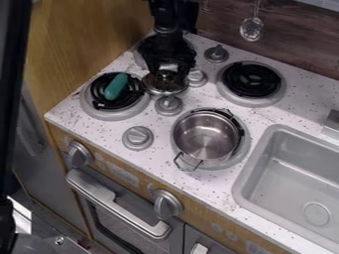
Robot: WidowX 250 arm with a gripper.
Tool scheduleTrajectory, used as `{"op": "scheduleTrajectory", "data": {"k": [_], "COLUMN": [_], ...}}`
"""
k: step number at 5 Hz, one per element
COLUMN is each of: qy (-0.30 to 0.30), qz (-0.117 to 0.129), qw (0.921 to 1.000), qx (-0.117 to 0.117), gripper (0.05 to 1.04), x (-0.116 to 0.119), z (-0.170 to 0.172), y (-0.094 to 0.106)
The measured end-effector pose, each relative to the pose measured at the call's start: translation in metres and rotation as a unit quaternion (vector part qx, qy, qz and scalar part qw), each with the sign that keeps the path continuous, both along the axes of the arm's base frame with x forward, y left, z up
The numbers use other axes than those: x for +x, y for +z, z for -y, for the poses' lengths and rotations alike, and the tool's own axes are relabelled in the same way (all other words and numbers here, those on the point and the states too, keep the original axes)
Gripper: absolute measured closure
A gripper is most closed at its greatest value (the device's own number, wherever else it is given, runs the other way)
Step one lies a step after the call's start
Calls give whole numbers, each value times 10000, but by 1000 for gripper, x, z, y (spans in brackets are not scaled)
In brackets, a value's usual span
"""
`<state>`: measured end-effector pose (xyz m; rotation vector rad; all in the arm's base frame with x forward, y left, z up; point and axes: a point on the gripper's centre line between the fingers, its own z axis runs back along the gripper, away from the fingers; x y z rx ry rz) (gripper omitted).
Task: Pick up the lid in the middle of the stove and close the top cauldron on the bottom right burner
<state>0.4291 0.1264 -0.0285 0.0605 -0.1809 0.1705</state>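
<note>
I can't tell if my tool [169,71] is spread or pinching; best grip lid [163,89] at ctr, lift level w/o tilting.

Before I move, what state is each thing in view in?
Claw: pointing down, at the lid.
Lid: off the pot, beneath the claw.
Pot: upright, uncovered, looks empty, on the bottom right burner.
Green object: lying on the bottom left burner.
Oven door: shut.
Metal utensil: hanging up at the back.
</note>
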Motion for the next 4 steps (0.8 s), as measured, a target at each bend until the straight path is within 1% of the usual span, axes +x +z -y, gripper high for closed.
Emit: {"op": "scheduleTrajectory", "data": {"k": [2,3,4], "qy": [181,239,254], "qz": [-28,-89,-38], "qw": [9998,9997,9996], "qx": [61,62,85], "gripper": [84,135,417], "x": [16,20,23], "z": [-13,-15,-17], "y": [-10,-19,-18]}}
